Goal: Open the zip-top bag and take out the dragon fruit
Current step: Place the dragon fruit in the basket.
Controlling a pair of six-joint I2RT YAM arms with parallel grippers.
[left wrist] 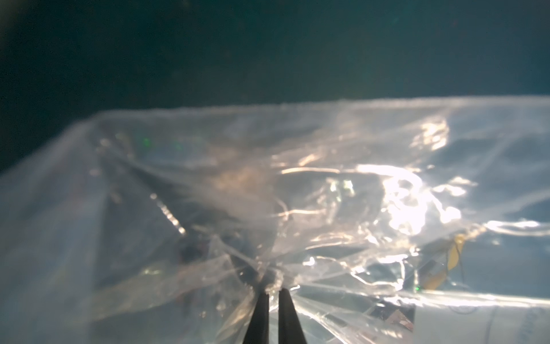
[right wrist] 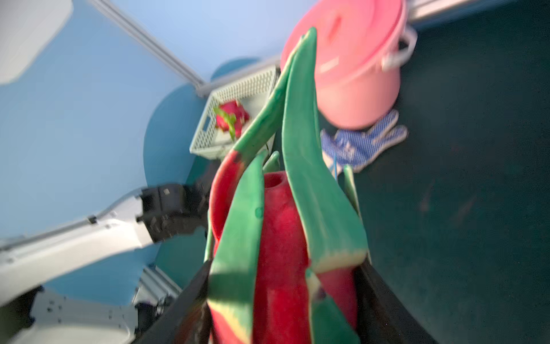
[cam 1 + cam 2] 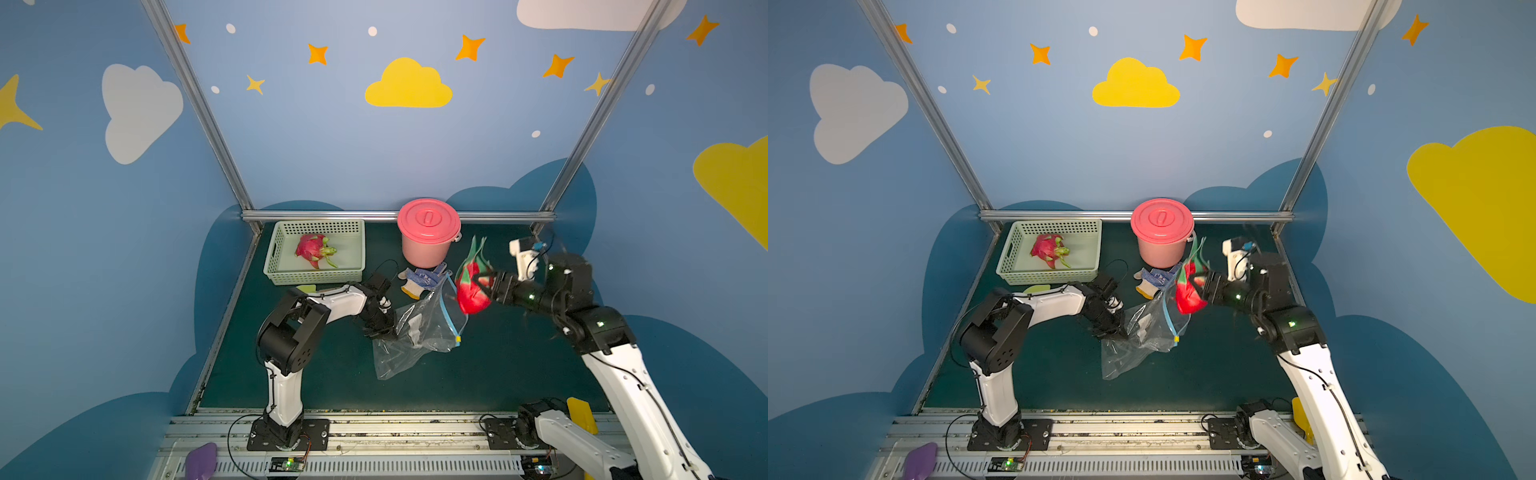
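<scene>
The clear crinkly zip-top bag (image 3: 419,332) (image 3: 1142,332) lies mid-table, its light-blue zip strip (image 3: 451,311) and yellow slider (image 3: 458,339) on its right side. My left gripper (image 3: 384,328) (image 1: 273,293) is shut on a bunched fold of the bag's plastic (image 1: 297,208). The red dragon fruit (image 3: 471,291) (image 3: 1190,293) (image 2: 279,238) with long green leaves hangs in the air just right of the zip strip, outside the bag. My right gripper (image 3: 484,286) (image 2: 282,286) is shut on its body, one finger on each side.
A pale green basket (image 3: 316,276) at the back left holds another dragon fruit (image 3: 316,249). A lidded pink bucket (image 3: 428,232) stands at the back centre, with a blue-and-white glove (image 3: 422,280) lying in front of it. A yellow object (image 3: 582,415) sits by the right arm's base.
</scene>
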